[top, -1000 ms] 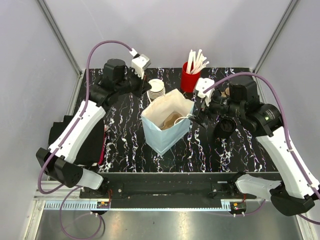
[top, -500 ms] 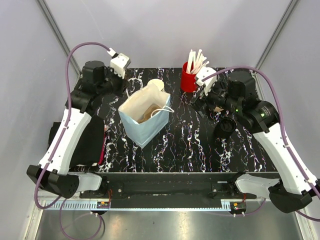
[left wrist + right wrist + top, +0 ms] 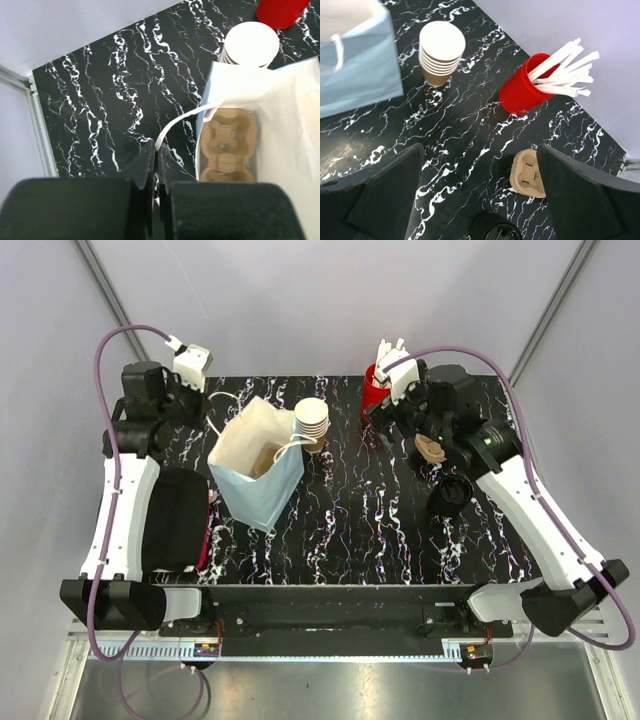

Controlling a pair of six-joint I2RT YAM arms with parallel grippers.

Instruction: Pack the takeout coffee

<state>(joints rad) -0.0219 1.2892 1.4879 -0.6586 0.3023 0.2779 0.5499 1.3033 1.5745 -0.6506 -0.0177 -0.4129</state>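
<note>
1. Your left claw [image 3: 156,167] is clenched on the white string handle [image 3: 182,120] of a light blue paper bag [image 3: 262,495]. The bag stands upright at the left of the black, white-veined marble desk [image 3: 380,530].
2. In your left wrist view, a brown moulded-cardboard cup carrier [image 3: 227,145] lies at the bottom of the bag.
3. A stack of lidless brown paper cups with white rims [image 3: 312,423] stands just beside the bag's far right corner. You cannot tell whether the two touch.
4. Your right claw [image 3: 479,165] is released. Its fingers are spread wide and grasp nothing, hanging over the far right part of the desk.
5. A stack of black plastic lids sits on the desk right of centre, well apart from the bag and close beside your right arm. From above you see its round black plastic lids, and no cup can be made out under them.
6. A red plastic cup of white sticks [image 3: 520,95] stands at the far edge. A small tan moulded-cardboard piece [image 3: 530,172] lies between it and the lids.
</note>
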